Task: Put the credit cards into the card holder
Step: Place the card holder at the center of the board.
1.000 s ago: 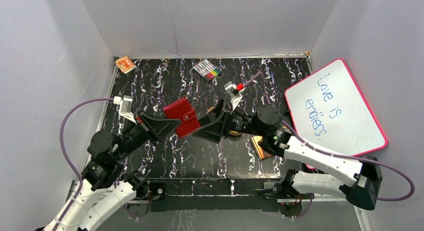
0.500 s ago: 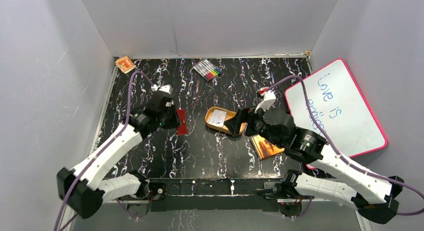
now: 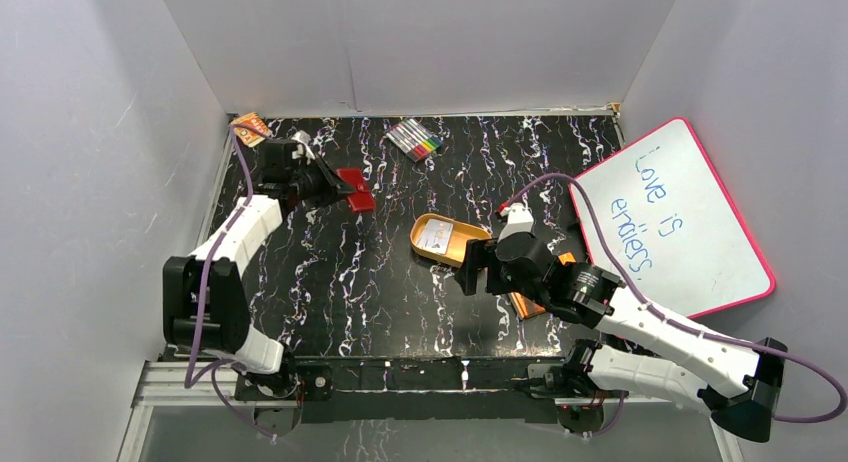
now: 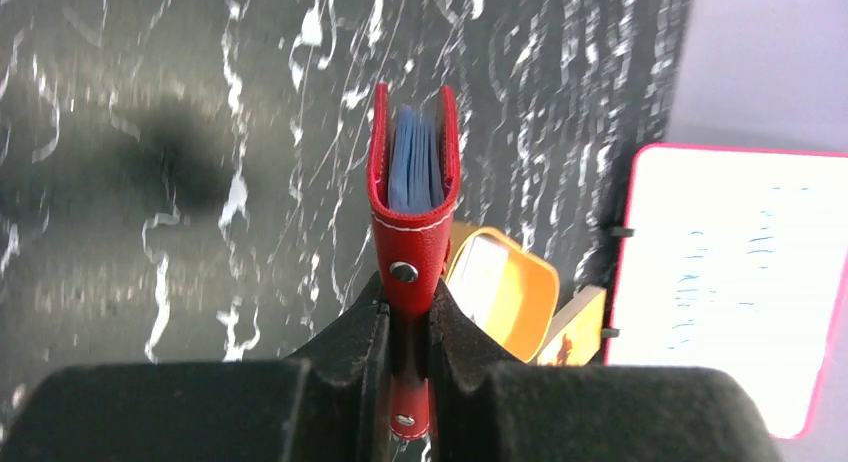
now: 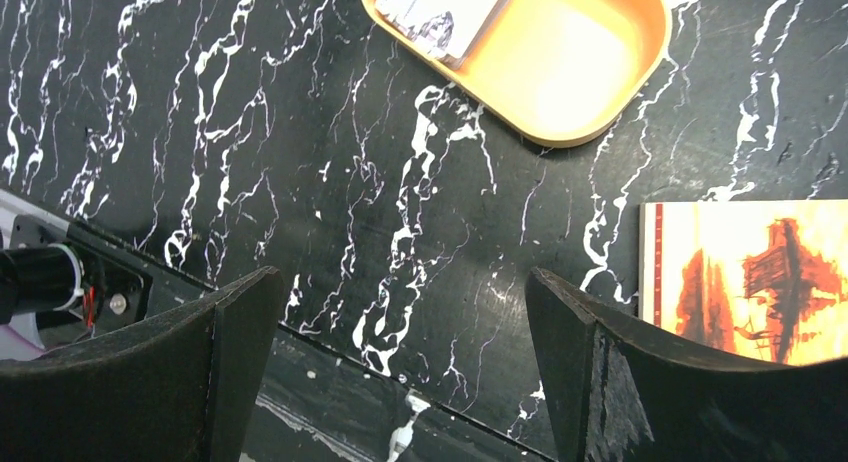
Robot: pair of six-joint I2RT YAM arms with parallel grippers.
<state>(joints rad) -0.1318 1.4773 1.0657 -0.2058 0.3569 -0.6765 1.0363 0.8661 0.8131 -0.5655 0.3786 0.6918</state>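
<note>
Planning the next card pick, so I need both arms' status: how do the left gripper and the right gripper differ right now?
The left gripper is shut on the red card holder; the right gripper is open and empty. The left gripper is at the far left of the table; the right gripper hangs over the near right, beside the orange tray holding the credit cards. Both are black two-finger grippers.

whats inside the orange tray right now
A small stack of pale credit cards lies at one end of the orange tray; the rest of its floor is bare. The top cards cover those beneath, so the count cannot be told.
</note>
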